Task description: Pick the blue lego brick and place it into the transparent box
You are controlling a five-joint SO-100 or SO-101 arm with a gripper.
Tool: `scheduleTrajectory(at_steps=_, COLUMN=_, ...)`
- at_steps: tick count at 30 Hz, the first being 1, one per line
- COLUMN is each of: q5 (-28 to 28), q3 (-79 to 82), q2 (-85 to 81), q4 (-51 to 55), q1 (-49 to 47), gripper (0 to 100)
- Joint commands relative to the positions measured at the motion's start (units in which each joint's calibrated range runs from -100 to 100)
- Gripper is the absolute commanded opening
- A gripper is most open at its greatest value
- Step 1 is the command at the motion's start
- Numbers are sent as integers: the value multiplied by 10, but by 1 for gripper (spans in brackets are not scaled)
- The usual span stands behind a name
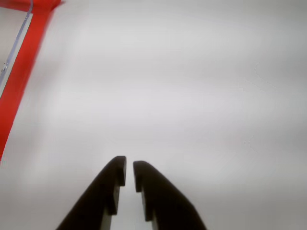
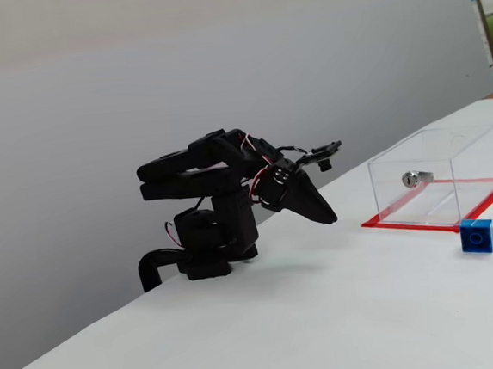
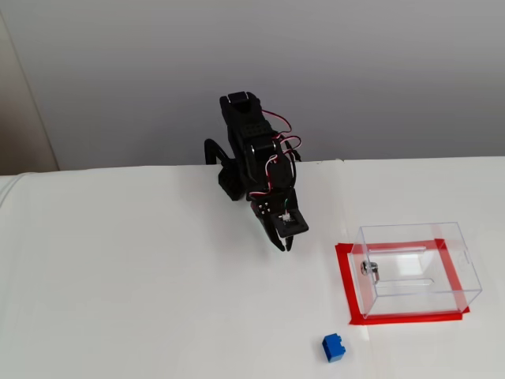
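Observation:
The blue lego brick (image 2: 476,235) (image 3: 333,347) lies on the white table, just outside the transparent box's red rim. The transparent box (image 2: 477,149) (image 3: 418,297) stands upright on its red base. In the wrist view only a red corner of that base (image 1: 19,72) shows at the upper left, and the brick is out of view. My gripper (image 1: 129,164) (image 2: 329,218) (image 3: 284,245) hangs low over bare table, folded close to the arm's base, well away from brick and box. Its jaws stand almost together with nothing between them.
A small silver metal lock (image 2: 414,177) (image 3: 371,271) sits in the box's side wall. The black arm base (image 2: 208,244) (image 3: 237,170) stands near the table's back edge, in front of a grey wall. White tabletop stretches between gripper and brick.

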Motion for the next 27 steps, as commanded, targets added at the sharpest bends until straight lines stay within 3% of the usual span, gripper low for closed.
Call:
scheduleTrajectory(at_steps=1, q5=-1, q3=-113, q2=116, q4=-10, q1=13, gripper=2)
scheduleTrajectory(at_steps=15, q5=-8, q3=-431, q2=416, q4=-2, q1=10, gripper=3)
scheduleTrajectory(at_steps=27, q5=-17, q3=-599, q2=574, q4=-2, q1=9, gripper=3)
